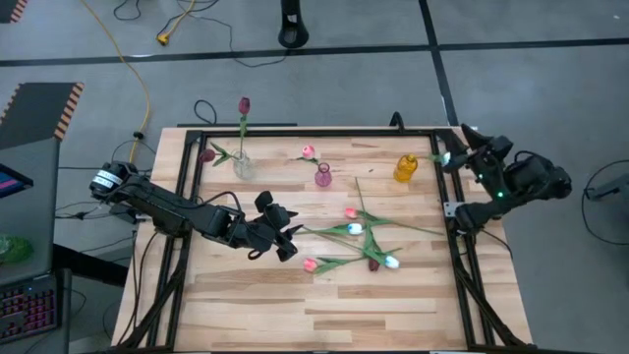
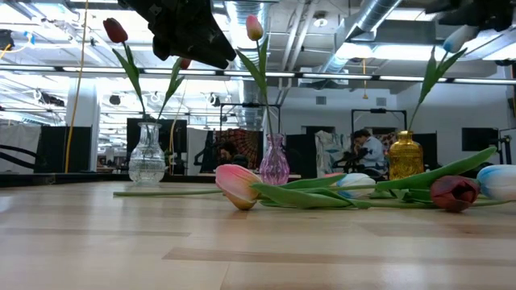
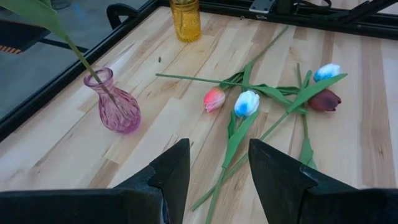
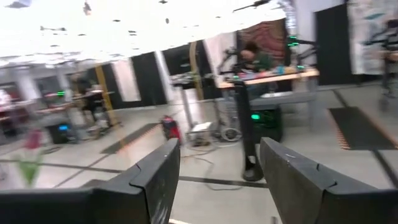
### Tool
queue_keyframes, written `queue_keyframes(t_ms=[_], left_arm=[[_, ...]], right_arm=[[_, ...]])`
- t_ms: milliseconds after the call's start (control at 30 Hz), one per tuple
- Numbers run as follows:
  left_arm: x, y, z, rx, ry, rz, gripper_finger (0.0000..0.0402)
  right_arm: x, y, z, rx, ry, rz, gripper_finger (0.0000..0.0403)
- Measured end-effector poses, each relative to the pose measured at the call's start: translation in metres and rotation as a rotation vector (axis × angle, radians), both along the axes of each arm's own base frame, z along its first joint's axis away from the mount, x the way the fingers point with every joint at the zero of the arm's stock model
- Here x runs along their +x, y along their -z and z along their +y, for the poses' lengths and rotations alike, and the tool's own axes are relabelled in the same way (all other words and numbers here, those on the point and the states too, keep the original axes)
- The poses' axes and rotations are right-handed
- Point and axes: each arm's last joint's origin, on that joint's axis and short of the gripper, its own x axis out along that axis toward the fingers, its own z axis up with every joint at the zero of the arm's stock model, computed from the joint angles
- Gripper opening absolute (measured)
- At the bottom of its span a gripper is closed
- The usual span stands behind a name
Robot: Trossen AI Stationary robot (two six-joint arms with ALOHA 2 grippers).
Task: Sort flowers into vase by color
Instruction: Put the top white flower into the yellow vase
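Observation:
Five tulips lie loose on the table: pink (image 1: 351,212), white (image 1: 355,229), white (image 1: 391,262), dark red (image 1: 373,264) and pink (image 1: 311,265). A clear vase (image 1: 243,165) holds dark red tulips. The pink vase (image 1: 323,175) holds a pink tulip (image 1: 309,151), and the yellow vase (image 1: 406,167) holds a white one (image 2: 459,36). My left gripper (image 1: 287,246) hangs open above the table, left of the loose tulips; their stems (image 3: 217,180) show below its fingers. My right gripper (image 1: 450,155) is open near the table's far right corner, beside the yellow vase's tulip.
A black frame (image 1: 295,132) runs around the wooden table top. The three vases stand in a row along the far side. Bare wood (image 1: 324,315) covers the near half of the table. Beyond the table, people sit at desks in the room (image 2: 363,149).

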Motion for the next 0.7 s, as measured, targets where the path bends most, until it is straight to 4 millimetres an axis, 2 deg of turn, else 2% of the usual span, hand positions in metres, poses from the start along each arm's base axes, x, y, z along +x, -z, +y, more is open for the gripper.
queue_keyframes(t_ms=[200, 467, 700], left_arm=[[0.000, 0.000, 0.000, 0.000, 0.000, 0.000, 0.0153], [0.000, 0.000, 0.000, 0.000, 0.000, 0.000, 0.0153], [0.000, 0.000, 0.000, 0.000, 0.000, 0.000, 0.0153]], right_arm=[[0.017, 0.002, 0.013, -0.067, -0.148, 0.069, 0.0249], [0.045, 0.010, 0.038, -0.143, -0.259, 0.212, 0.0249], [0.058, 0.017, 0.057, -0.192, -0.344, 0.285, 0.0249]])
